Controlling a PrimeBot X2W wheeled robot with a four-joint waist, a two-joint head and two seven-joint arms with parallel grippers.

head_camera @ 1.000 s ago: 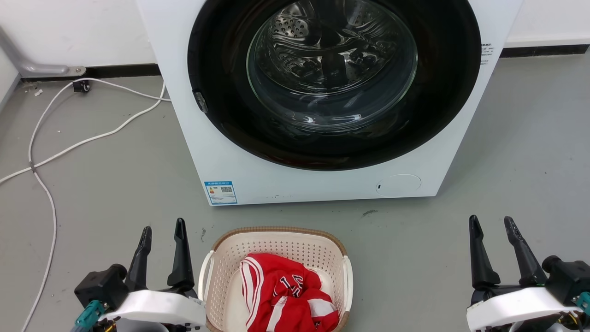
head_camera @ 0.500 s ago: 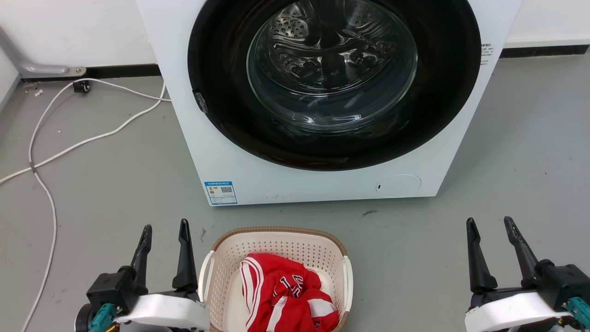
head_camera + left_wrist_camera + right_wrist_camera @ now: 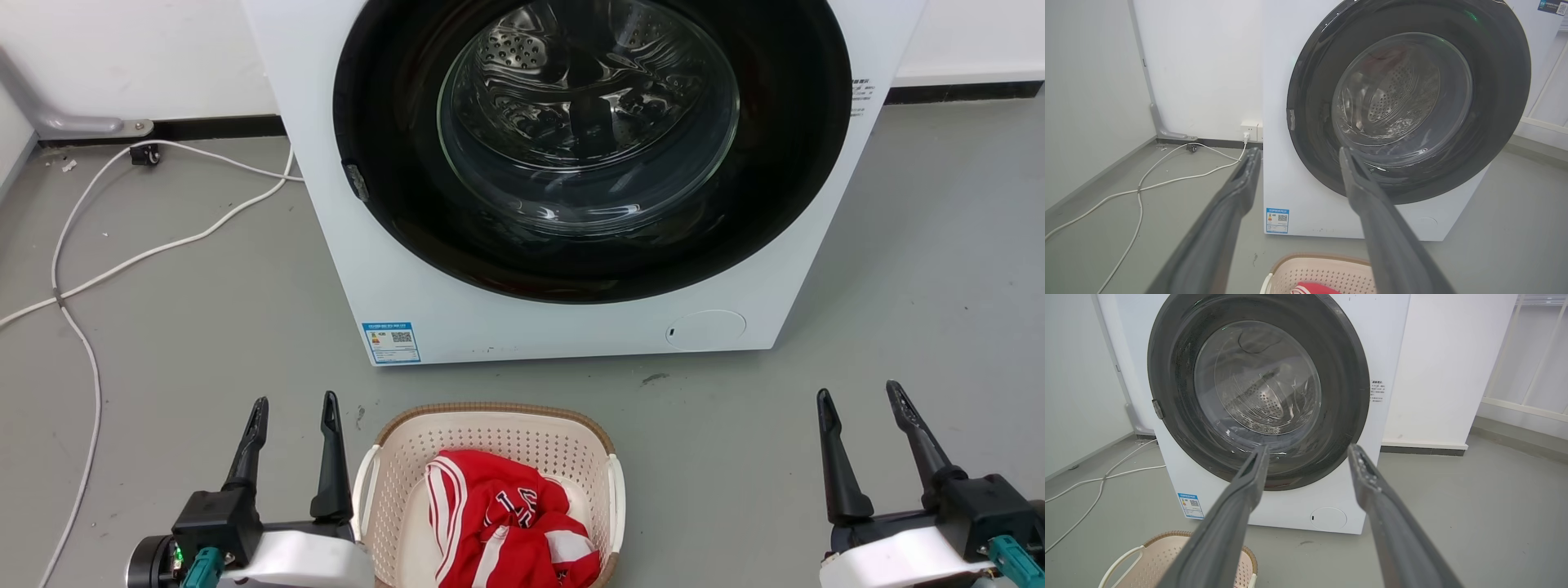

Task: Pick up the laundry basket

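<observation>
Laundry basket (image 3: pixel 490 431) upright on the grey floor (image 3: pixel 204 327), mouth up, just in front of the white washer (image 3: pixel 457 310). Holds a crumpled red garment (image 3: pixel 498 523) with white stripes. Left handle (image 3: pixel 359 490) and right handle (image 3: pixel 618 498) face the two sides; near end cut off by the picture edge, so long axis hard to tell. Steel drum (image 3: pixel 571 90) behind round glass, contents unclear. Left gripper (image 3: pixel 295 402) just beside the left handle, fingers spread, gripping nothing. Right gripper (image 3: pixel 859 390) well apart from the basket, likewise spread and unladen.

head: above, facing down | wrists: low, facing forward | shared: washer (image 3: pixel 588 147)
</observation>
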